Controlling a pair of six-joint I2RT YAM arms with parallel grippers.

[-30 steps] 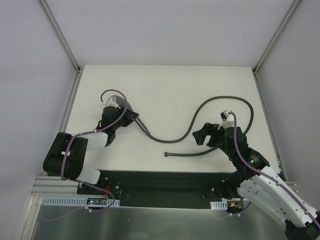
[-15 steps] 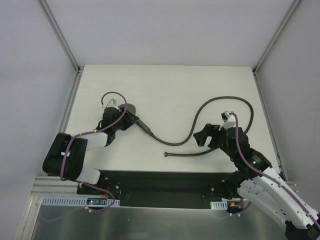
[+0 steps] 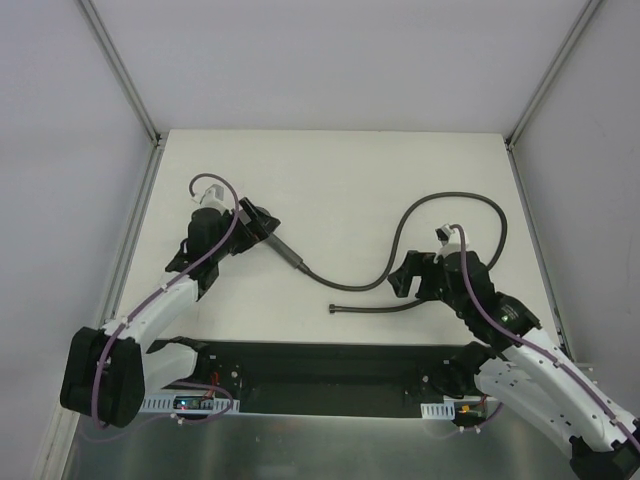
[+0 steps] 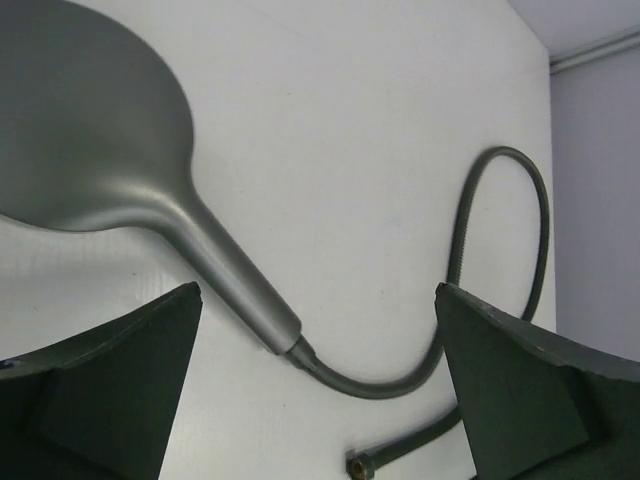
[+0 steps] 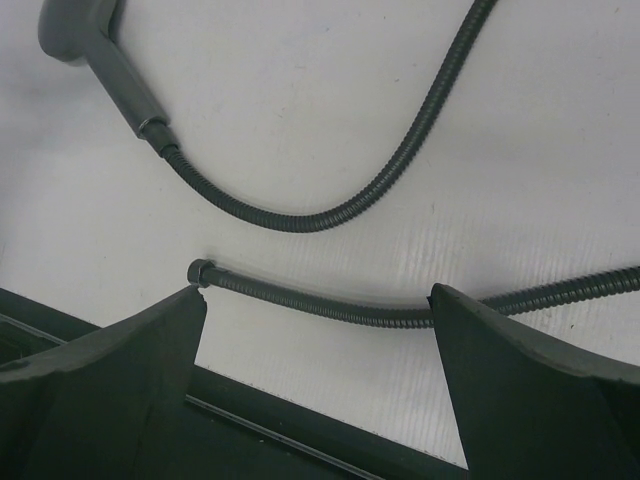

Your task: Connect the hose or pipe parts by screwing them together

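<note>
The grey shower head point(image 4: 90, 120) lies flat on the white table, its tapered handle point(image 4: 232, 285) pointing toward the near right. One end of the dark-grey hose point(image 4: 400, 385) meets the handle's base at a small fitting point(image 4: 301, 351). From there the hose point(image 3: 470, 200) runs in a wide loop to the right. Its free end fitting point(image 5: 198, 270) rests by the near edge. My left gripper point(image 4: 315, 400) hovers open above the handle point(image 3: 285, 250), touching nothing. My right gripper point(image 5: 315, 390) is open over the hose's last stretch point(image 5: 330, 305), also empty. In the top view the left gripper point(image 3: 255, 225) hides the head.
A black strip point(image 5: 300, 440) runs along the table's near edge just below the right gripper point(image 3: 410, 277). Metal frame rails point(image 3: 140, 200) and grey walls border the white table point(image 3: 330, 170) on the left, right and far sides.
My left gripper has opened and let go of the shower head, then lifted and drawn back to the left. The right gripper stayed open, barely shifting.
</note>
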